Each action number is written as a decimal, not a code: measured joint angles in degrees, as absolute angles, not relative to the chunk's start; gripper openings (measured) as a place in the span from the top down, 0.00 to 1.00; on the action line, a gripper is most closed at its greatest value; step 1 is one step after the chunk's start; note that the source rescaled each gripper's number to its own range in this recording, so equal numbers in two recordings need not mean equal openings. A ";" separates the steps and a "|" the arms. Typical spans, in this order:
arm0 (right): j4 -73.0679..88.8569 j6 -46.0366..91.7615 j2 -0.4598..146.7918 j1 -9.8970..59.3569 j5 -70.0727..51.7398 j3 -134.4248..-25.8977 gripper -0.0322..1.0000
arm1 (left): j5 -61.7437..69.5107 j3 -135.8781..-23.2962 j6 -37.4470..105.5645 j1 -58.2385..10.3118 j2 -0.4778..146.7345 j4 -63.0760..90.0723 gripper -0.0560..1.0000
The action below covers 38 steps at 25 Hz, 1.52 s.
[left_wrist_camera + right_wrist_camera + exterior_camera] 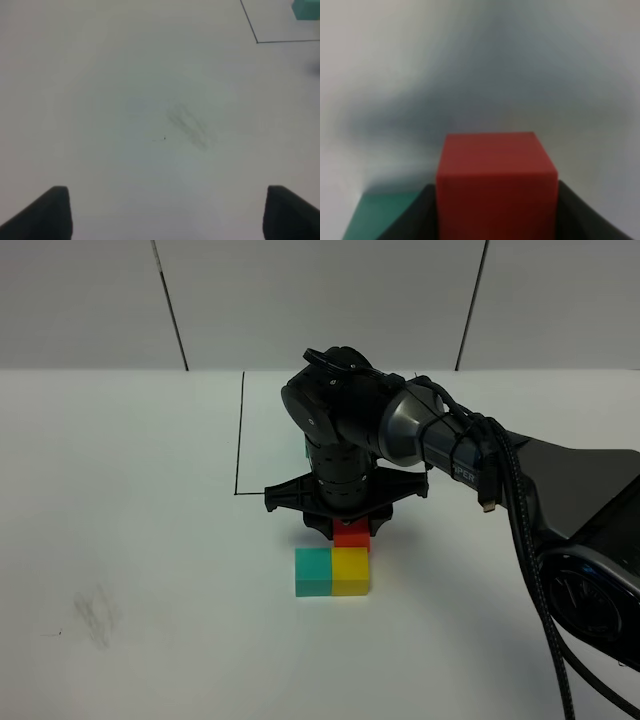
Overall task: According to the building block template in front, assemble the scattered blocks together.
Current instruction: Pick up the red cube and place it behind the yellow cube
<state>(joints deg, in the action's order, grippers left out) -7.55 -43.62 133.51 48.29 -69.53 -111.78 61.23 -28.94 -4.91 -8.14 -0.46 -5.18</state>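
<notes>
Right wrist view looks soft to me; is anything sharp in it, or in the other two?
Right wrist: red cube fairly clear between the jaws, background smeared. Left wrist: mildly soft, table smudge still readable. Exterior high: sharp, even light, no glare.

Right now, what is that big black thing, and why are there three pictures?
It is a robot arm with a pincher, the right gripper, on its end. One picture comes from a camera up high; the other two come from small cameras on the robot's two wrists. On the white table a teal block and a yellow block sit side by side. The pincher is closed on a red block, just behind the yellow one. The left gripper is open and holds nothing; it looks down at bare table and a black drawn line.
</notes>
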 joint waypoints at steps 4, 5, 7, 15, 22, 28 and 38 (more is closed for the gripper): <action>-7.42 -43.93 133.51 48.29 -69.53 -111.78 0.79 | 61.23 -28.94 -4.91 -8.14 -0.46 -5.18 0.28; -7.42 -43.94 133.51 48.29 -69.53 -111.78 0.79 | 61.23 -28.94 -4.91 -8.14 -0.46 -5.18 0.28; -7.42 -43.99 133.51 48.29 -69.53 -111.41 0.79 | 61.23 -28.94 -4.91 -8.14 -0.46 -5.18 0.28; -6.86 -43.99 133.51 48.29 -69.46 -111.23 0.79 | 61.23 -28.94 -4.91 -8.14 -0.46 -5.18 0.28; -6.32 -43.99 134.46 48.29 -68.66 -111.23 0.79 | 61.23 -28.94 -4.91 -8.14 -0.46 -5.18 0.28; -5.26 -43.93 135.05 48.29 -67.70 -111.21 0.79 | 61.23 -28.94 -4.91 -8.14 -0.46 -5.18 0.28; -4.55 -44.05 136.45 48.29 -68.26 -111.27 0.79 | 61.23 -28.94 -4.91 -8.14 -0.46 -5.18 0.28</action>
<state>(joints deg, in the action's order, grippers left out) -4.55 -44.05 136.45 48.29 -68.26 -111.27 61.23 -28.94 -4.91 -8.14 -0.46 -5.18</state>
